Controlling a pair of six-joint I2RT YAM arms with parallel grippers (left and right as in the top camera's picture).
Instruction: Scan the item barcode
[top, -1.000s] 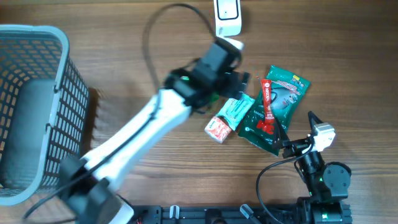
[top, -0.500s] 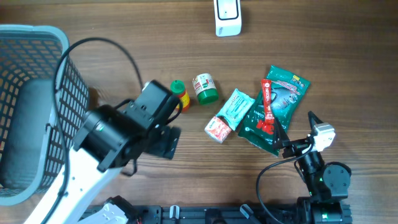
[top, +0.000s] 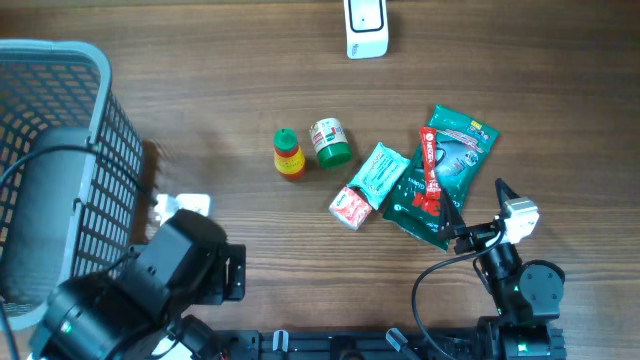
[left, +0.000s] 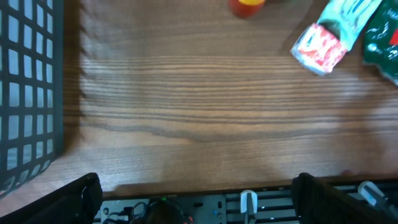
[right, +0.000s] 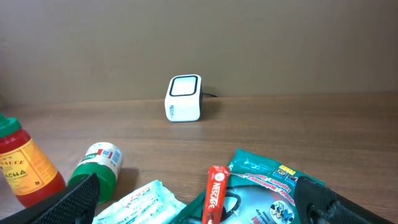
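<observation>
Overhead, left gripper (left: 198, 182) and right gripper (right: 196, 182) hang released, empty; best grasp the bottle (top: 289, 155) by its body, barcode toward scanner (top: 366, 28).

On the wooden worktop (right: 298, 134) a white scanner box (right: 184, 98) stands at the back, and nearer sit a red sauce bottle (right: 25, 165), a green-lidded jar (right: 99, 167) on its side, a pale green packet (right: 146, 202) and a red Nescafe stick (right: 216, 190) resting on a green pouch (right: 273, 196), all but the bottle between the widely spread dark fingers (right: 71, 198).
</observation>
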